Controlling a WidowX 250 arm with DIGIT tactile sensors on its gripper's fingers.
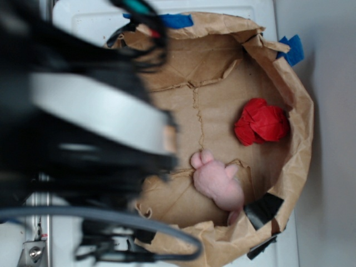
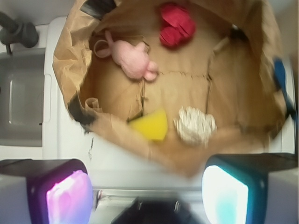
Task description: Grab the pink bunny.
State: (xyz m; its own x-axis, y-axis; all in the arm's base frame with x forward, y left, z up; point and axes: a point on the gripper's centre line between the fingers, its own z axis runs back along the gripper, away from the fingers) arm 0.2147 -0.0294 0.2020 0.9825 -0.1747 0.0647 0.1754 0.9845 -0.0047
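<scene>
1. Lying on the brown-paper floor of the paper-lined bin (image 2: 63,60), near its wall: the pink bunny (image 2: 133,59), also showing in the exterior view (image 1: 217,186) close to a strip of black tape (image 1: 263,209) on the rim.

2. Hanging above the bin's near edge with nothing between the pads: the gripper (image 2: 147,191), jaws standing well apart, one finger glowing pink (image 2: 69,196) at the lower left of the wrist view and the other glowing teal (image 2: 224,195) at the lower right.

3. Sitting up and left of the open gap in the wrist view, well apart from both fingers, somewhat nearer the pink-lit one; not touching either.

4. Running diagonally in the wrist view: the bunny's long axis, from the ear end at upper left toward the rounded end at lower right, so judged to be calling for travel forward and a little toward the pink-lit side, plus perhaps a wrist turn to close across the narrow body.

5. Crowding the path only loosely: a yellow wedge (image 2: 150,125) and an off-white wrinkly wad (image 2: 195,125) resting nearer the gripper, and a red crumpled ball (image 2: 177,24) beside the bunny but apart from it.

6. Blocking much of the exterior view: the blurred dark arm (image 1: 72,122), leaving height over the bunny impossible to judge.
</scene>
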